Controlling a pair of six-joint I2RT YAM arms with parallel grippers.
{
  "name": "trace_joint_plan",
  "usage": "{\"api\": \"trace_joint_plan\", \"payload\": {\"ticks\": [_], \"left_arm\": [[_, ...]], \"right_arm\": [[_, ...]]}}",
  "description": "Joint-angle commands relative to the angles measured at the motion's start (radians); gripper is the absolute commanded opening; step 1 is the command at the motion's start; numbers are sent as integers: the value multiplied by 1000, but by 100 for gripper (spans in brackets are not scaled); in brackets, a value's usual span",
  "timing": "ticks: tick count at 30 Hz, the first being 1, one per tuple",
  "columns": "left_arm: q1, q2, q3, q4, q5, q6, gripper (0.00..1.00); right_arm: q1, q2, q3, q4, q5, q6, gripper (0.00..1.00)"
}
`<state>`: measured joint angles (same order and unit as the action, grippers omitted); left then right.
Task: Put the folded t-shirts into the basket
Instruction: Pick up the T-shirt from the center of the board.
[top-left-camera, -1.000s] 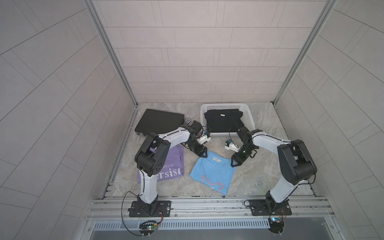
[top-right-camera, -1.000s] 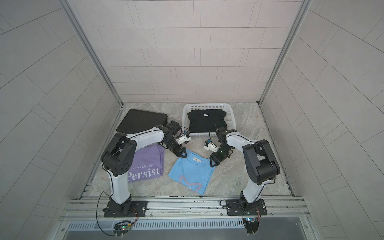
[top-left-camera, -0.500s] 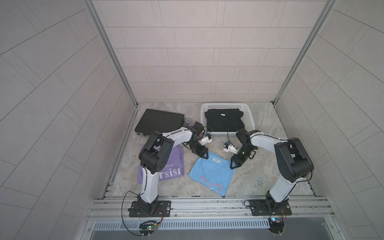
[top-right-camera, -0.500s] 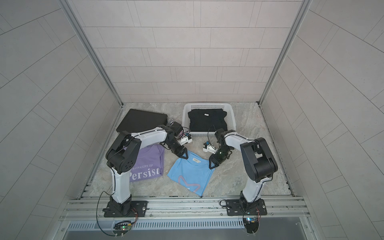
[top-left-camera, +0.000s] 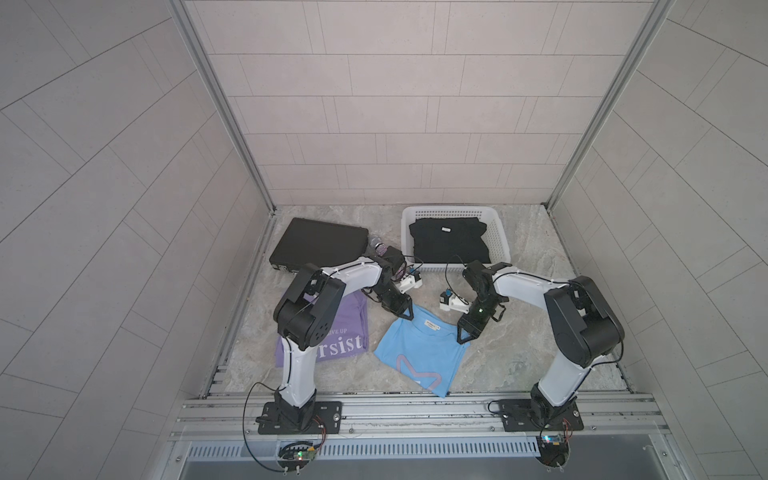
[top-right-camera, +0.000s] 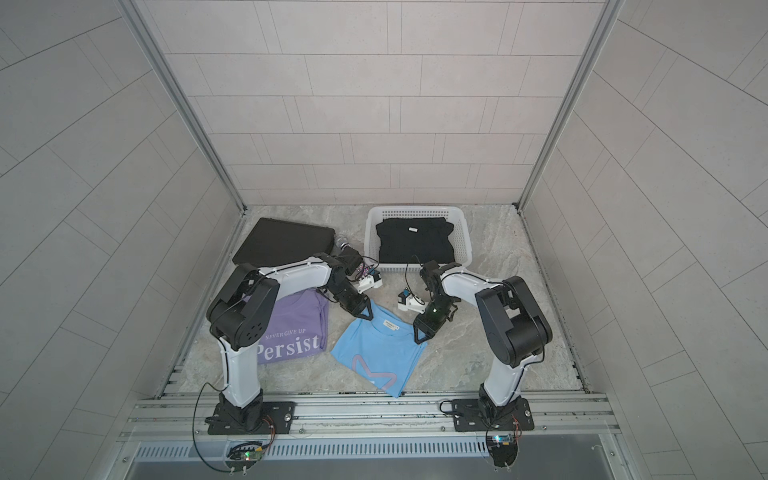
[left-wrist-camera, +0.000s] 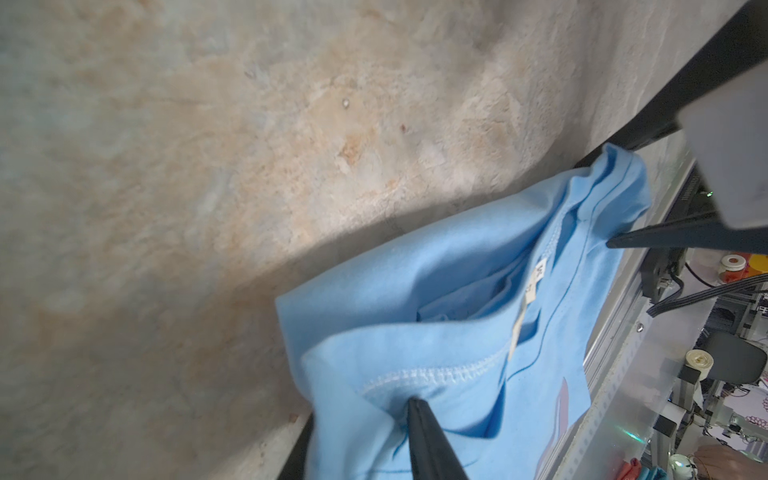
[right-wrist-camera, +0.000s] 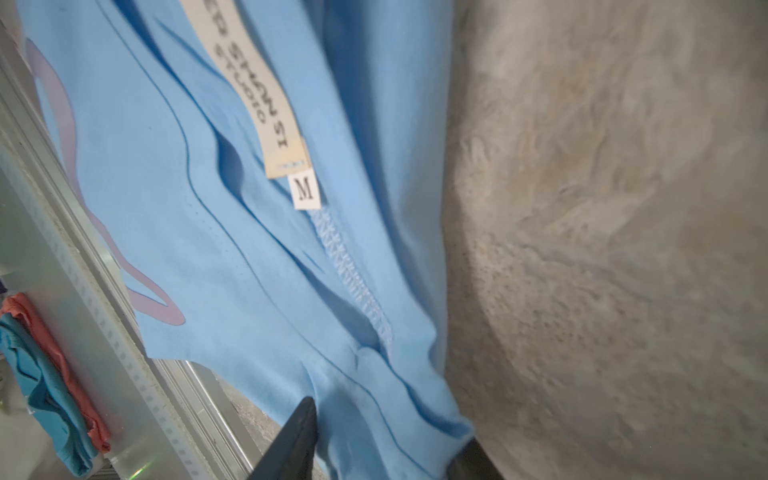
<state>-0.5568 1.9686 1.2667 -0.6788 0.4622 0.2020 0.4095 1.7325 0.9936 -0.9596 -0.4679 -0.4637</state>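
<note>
Both arms have come down onto the light blue t-shirt (top-left-camera: 419, 353), which lies near the middle of the table's (top-left-camera: 540, 332) front edge. The left gripper (top-left-camera: 405, 318) and the right gripper (top-left-camera: 463, 334) each pinch a collar-side corner. It is best to raise both corners together, level and taut, then carry the shirt to the basket (top-left-camera: 498, 237) at the back edge.

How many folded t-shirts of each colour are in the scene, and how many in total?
Black t-shirt: 1
Light blue t-shirt: 1
Lilac t-shirt: 1
Total: 3
</note>
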Motion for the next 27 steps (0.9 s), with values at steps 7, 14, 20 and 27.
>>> {"api": "trace_joint_plan", "payload": {"ticks": [7, 14, 20, 27], "left_arm": [[-1, -40, -27, 9, -8, -24, 26], [2, -85, -51, 40, 14, -27, 13], [3, -128, -70, 59, 77, -7, 0], [2, -190, -70, 135, 110, -35, 0]], "right_arm": [[43, -28, -41, 67, 131, 4, 30], [19, -108, -17, 66, 62, -29, 1], [-38, -225, -9, 76, 28, -48, 0], [-91, -264, 48, 34, 123, -83, 0]]}}
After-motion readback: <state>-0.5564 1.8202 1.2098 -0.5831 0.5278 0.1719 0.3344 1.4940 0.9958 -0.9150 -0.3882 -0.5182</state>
